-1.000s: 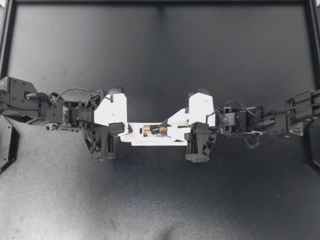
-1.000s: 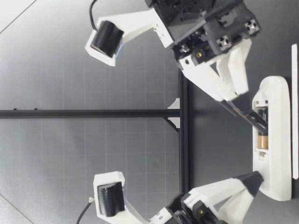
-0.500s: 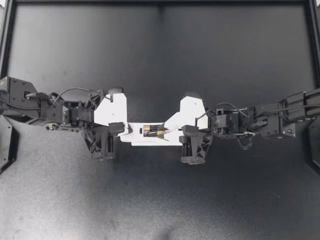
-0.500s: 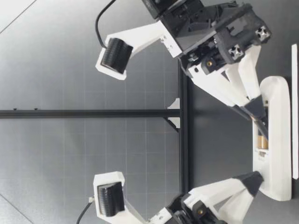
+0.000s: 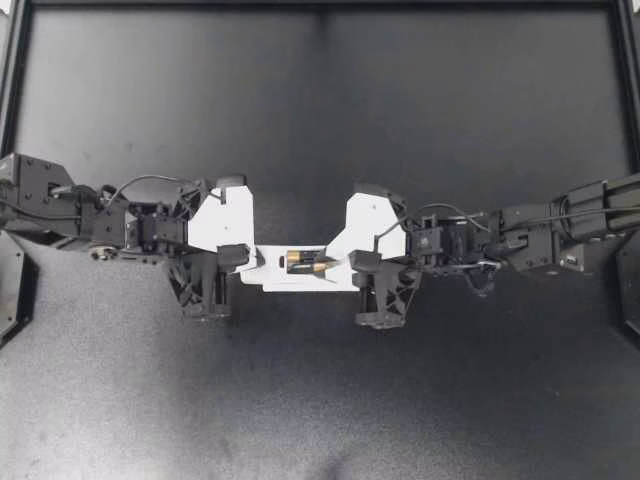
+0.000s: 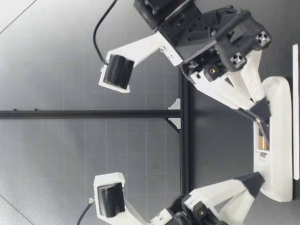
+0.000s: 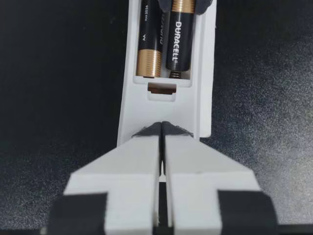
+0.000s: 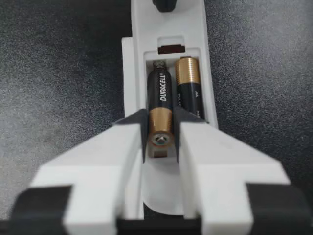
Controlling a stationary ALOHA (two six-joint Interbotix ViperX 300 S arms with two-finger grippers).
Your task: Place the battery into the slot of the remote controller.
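Battery lies in the slot of the remote controller, which rests flat on the dark table between our two arms. Our right gripper reaches in from one end of the remote controller and our left gripper from the other. In the right wrist view the gold end of the battery sits between the white fingers of the right gripper. Both fingers are opening around it, one on each side, so this gripper does not hold the battery. The far end of the battery meets the small spring at the end of the slot. A second battery lies just beside it, with its gold end turned the opposite way. In the left wrist view the fingers of the left gripper are pressed together with nothing between them. Their tips rest on the end of the remote controller, just short of the slot. The battery lies ahead of them, apart from the tips. White brand lettering runs along the black body of the battery in both wrist views. The second battery carries the same lettering, only partly in view. In the low view the right gripper comes down at a slant onto the remote controller, and the left gripper touches its other end.
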